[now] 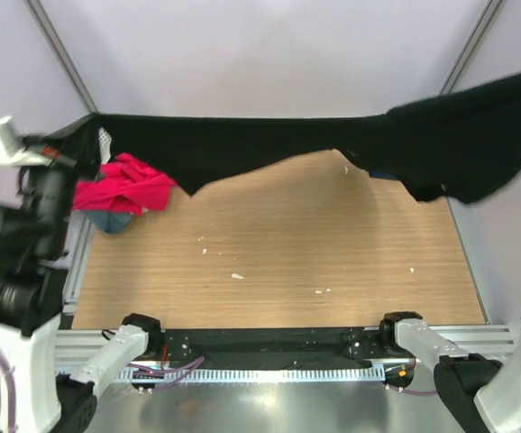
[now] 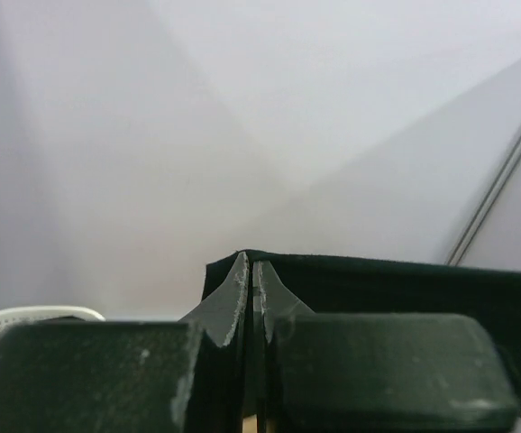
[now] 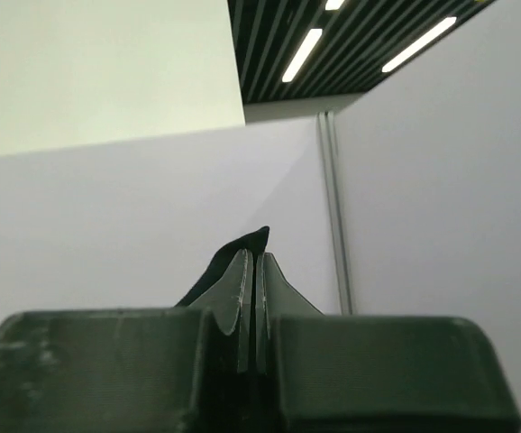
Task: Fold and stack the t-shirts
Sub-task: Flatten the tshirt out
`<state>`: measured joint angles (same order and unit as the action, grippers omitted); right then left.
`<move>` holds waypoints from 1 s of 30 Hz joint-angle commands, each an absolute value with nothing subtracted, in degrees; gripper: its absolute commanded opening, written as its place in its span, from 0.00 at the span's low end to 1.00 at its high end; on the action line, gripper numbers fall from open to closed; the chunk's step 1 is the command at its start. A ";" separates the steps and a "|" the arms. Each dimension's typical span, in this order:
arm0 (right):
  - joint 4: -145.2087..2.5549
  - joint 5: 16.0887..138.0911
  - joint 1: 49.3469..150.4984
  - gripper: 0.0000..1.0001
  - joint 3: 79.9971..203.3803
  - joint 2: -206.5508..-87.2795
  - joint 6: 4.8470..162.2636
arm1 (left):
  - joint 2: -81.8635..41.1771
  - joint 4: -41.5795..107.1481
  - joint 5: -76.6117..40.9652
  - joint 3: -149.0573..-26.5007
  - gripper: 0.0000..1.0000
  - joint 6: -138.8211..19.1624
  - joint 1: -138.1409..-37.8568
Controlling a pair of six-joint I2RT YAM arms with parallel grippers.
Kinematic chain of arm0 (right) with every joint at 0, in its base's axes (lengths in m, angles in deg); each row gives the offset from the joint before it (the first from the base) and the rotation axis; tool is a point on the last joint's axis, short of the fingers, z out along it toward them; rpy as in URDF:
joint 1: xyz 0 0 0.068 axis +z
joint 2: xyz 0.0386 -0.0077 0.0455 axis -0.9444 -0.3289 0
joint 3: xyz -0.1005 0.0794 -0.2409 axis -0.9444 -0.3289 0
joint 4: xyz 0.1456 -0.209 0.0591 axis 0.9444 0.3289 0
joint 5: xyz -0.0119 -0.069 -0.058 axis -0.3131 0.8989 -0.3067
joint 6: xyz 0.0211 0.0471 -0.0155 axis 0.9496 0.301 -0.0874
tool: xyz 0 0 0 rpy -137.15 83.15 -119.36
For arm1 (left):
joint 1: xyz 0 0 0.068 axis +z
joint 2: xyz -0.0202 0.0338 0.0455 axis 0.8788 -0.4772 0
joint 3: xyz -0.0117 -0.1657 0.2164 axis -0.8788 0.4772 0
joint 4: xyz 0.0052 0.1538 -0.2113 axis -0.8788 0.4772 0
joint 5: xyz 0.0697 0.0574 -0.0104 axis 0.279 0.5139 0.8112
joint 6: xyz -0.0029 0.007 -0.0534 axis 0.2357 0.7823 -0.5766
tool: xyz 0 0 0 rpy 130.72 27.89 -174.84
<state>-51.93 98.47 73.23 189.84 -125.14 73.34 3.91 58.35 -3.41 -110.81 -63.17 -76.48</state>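
Observation:
The large black t-shirt (image 1: 269,144) hangs stretched in the air across the back of the table, from the far left to the right edge. My left gripper (image 1: 78,142) is shut on its left corner; in the left wrist view the closed fingertips (image 2: 253,271) pinch the black cloth (image 2: 405,289). My right gripper (image 3: 254,262) is shut on the shirt's other end, with a black cloth tip (image 3: 247,245) poking above the fingers; it is outside the top view. The magenta-red shirt (image 1: 123,185) lies crumpled at the far left on the navy blue one (image 1: 107,219).
A white lattice basket (image 1: 105,140) stands at the far left behind the crumpled shirts, its rim also showing in the left wrist view (image 2: 26,317). The wooden table top (image 1: 278,253) carries small white specks. Metal frame posts (image 1: 58,50) rise at the back corners.

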 commanded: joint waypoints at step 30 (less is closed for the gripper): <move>-57.93 107.93 72.99 0.01 179.91 -155.30 60.82 | -31.05 59.68 16.80 -116.61 0.00 -57.91 -75.65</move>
